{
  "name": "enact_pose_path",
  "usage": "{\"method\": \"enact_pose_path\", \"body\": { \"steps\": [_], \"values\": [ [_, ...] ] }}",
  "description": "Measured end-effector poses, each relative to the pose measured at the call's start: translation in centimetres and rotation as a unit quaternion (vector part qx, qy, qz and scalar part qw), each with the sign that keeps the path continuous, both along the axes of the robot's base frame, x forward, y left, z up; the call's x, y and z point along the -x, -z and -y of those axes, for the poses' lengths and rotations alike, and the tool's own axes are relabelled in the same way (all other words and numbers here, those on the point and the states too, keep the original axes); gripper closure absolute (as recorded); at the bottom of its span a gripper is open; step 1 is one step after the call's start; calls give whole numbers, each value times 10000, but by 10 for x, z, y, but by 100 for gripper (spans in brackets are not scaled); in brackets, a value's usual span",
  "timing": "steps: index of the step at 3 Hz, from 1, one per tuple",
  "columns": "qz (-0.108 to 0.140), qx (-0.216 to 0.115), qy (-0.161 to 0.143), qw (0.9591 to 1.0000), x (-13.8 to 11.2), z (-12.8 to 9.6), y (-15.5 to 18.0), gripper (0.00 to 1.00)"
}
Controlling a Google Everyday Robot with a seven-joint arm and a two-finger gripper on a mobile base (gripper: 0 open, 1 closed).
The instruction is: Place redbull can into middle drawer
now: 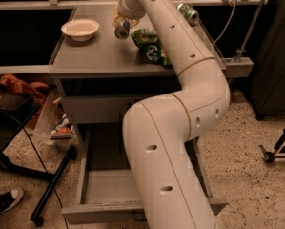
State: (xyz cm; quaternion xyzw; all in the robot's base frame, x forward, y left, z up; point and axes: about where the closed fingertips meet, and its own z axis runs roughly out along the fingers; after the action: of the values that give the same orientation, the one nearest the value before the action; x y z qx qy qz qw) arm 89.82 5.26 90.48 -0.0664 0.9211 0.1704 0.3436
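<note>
My gripper [122, 22] is over the back of the cabinet top [94, 56], between the white bowl and the green bag. It is shut on the redbull can [121, 31], which hangs just above the top with one silver end facing the camera. The arm hides most of the gripper from above. The middle drawer [104, 187] is pulled open low in the cabinet, grey and shallow, and my arm covers its right part. Its front edge [99, 213] is near the bottom of the view.
A white bowl [80, 29] sits at the top's left rear. A green snack bag [154, 44] lies right of the can, and a green can [188, 13] lies at the back right. The upper drawer front [96, 109] is closed. A black stand [51, 180] and clutter are on the floor at left.
</note>
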Motion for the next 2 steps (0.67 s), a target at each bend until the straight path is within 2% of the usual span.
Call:
{"method": "enact_pose_path", "body": {
  "steps": [1, 2],
  "values": [
    [170, -488, -343, 9981, 9, 2, -25, 100],
    [326, -967, -596, 9930, 18, 6, -48, 100]
  ]
}}
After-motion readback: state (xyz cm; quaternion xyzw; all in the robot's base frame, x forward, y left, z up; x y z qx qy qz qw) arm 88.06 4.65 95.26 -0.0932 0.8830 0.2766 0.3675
